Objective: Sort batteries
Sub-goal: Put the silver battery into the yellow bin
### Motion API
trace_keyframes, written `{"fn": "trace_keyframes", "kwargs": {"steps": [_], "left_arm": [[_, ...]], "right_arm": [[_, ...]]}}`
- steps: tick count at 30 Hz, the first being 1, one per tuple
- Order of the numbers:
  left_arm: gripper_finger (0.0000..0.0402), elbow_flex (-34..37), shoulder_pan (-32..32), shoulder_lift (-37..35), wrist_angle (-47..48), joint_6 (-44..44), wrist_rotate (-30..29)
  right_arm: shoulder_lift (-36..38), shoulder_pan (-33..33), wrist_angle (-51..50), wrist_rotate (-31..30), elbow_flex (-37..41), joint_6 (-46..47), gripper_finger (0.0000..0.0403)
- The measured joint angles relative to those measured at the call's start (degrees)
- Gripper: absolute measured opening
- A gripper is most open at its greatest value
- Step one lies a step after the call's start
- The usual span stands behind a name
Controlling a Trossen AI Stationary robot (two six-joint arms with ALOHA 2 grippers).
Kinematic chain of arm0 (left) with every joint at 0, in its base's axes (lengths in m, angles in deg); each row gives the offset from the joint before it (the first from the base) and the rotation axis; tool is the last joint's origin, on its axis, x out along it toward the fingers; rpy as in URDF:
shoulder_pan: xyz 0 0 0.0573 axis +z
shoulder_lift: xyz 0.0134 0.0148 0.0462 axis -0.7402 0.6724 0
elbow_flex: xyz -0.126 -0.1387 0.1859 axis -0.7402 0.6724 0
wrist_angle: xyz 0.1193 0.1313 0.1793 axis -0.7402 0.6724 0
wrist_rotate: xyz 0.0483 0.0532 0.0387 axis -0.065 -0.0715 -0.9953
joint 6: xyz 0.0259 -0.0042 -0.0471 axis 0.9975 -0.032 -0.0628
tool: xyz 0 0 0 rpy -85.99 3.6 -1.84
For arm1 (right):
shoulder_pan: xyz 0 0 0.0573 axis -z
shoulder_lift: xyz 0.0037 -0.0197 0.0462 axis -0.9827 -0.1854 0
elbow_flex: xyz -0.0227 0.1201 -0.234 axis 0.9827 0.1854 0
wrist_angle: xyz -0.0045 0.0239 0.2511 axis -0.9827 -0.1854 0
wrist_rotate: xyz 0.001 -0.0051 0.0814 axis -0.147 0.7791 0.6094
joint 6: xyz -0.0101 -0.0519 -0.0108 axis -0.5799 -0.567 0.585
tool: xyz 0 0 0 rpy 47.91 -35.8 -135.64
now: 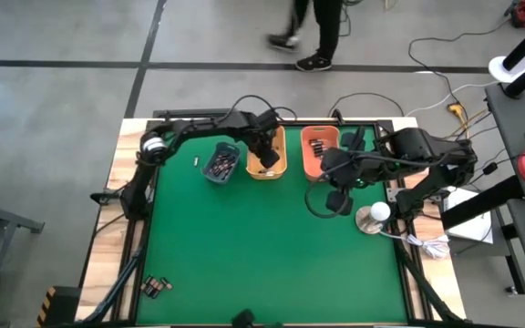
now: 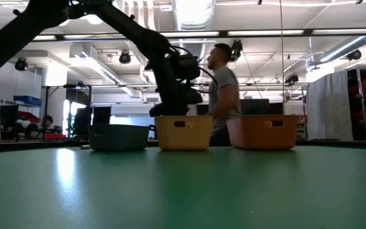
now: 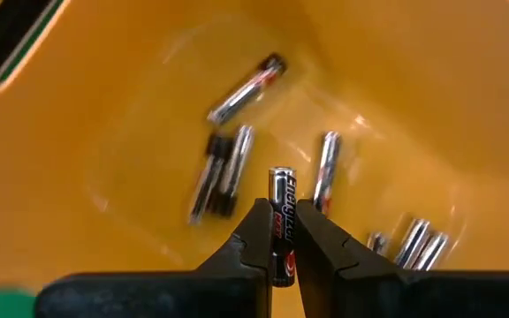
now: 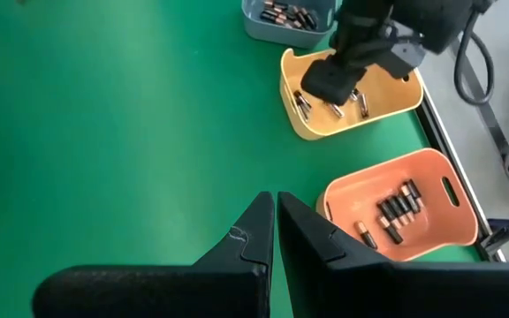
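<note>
Over the yellow-orange rectangular plastic bin (image 1: 267, 162), left of centre along the far edge of the green table (image 1: 262, 264), hangs the left gripper (image 3: 279, 237), pinched tight on one slim black-and-silver cylindrical battery (image 3: 281, 208), long axis running straight out between the fingertips toward the bin floor just below, where more loose silvery cells (image 3: 237, 172) lie scattered. Farther right, beside the orange bin (image 1: 315, 150), waits the right gripper (image 4: 275, 221), closed on nothing, farther from that yellow bin than the left.

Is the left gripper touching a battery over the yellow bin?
Touching. The left wrist view shows the left gripper clamped on a battery above the yellow bin.
</note>
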Motion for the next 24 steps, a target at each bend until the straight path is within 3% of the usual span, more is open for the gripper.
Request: {"fn": "trace_keyframes", "kwargs": {"steps": [15, 24], "left_arm": [[0.0013, -1.6, -0.7, 3.5, -0.4, -2.7, -3.0], [0.0075, -1.6, -1.5, 3.6, -0.4, -2.4, -5.5]], "right_arm": [[0.1, 0.0, 0.0, 0.0, 0.0, -0.5, 0.0013], [0.1, -0.1, 0.0, 0.1, 0.0, -1.0, 0.0013]]}}
